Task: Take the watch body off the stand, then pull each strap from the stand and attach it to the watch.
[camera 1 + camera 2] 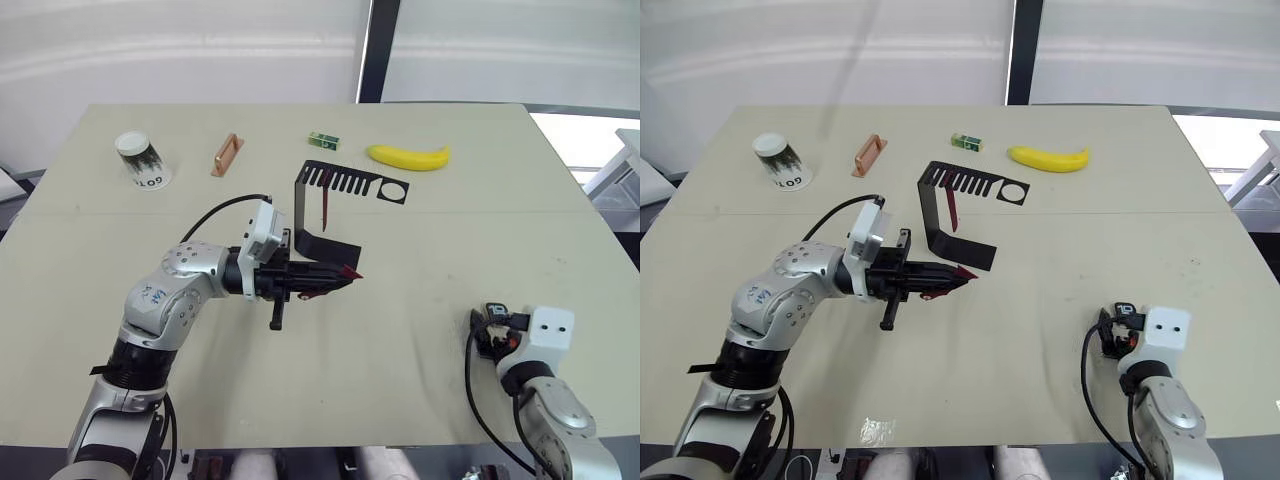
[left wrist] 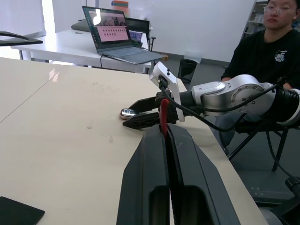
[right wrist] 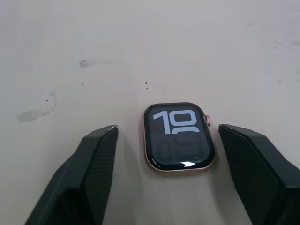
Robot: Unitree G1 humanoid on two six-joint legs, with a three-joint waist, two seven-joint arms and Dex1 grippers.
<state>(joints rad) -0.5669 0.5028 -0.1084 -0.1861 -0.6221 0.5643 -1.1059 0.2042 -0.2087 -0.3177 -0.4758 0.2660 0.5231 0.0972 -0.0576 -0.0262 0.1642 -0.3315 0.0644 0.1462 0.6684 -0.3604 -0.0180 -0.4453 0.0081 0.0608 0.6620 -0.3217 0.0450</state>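
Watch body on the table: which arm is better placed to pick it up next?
Right. The right gripper is open with the watch body lying flat on the table between its fingers. The left gripper is shut on a strap, away near the stand.

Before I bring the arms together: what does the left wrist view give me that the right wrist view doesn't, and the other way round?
Left wrist view: the left claw shut on a dark-red strap, the right claw seen from the side, and a laptop and a seated person beyond the table. Right wrist view: the watch body from above, face lit, crown at its side, fingers clear of it. Shared: the watch body lying flat on the table, the right claw open around it.
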